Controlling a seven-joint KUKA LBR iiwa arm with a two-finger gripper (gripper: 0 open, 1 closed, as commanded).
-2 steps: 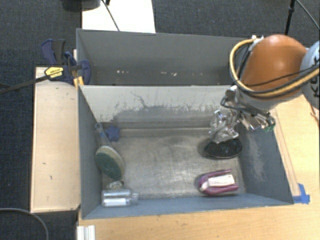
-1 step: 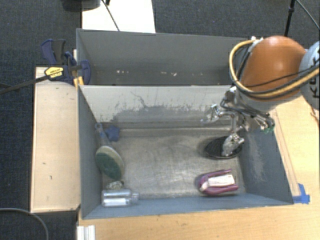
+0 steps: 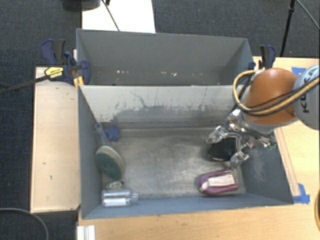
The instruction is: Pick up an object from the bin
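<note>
Black rounded object (image 3: 218, 152) lies at right side of grey metal bin (image 3: 165, 154), directly under hand (image 3: 228, 146). We note fingers spread wide, straddling it, nothing gripped. Purple pouch w/ white label (image 3: 218, 182) sits just nearside, apart.

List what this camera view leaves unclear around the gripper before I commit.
- Dark rounded object by the grey metal bin's right wall, camera view: the gripper covers its right part, so kind and full shape unclear.
- Contact between gripper and that object: cannot tell from above.
- Purple-and-white packet in front: print too small to read.
</note>
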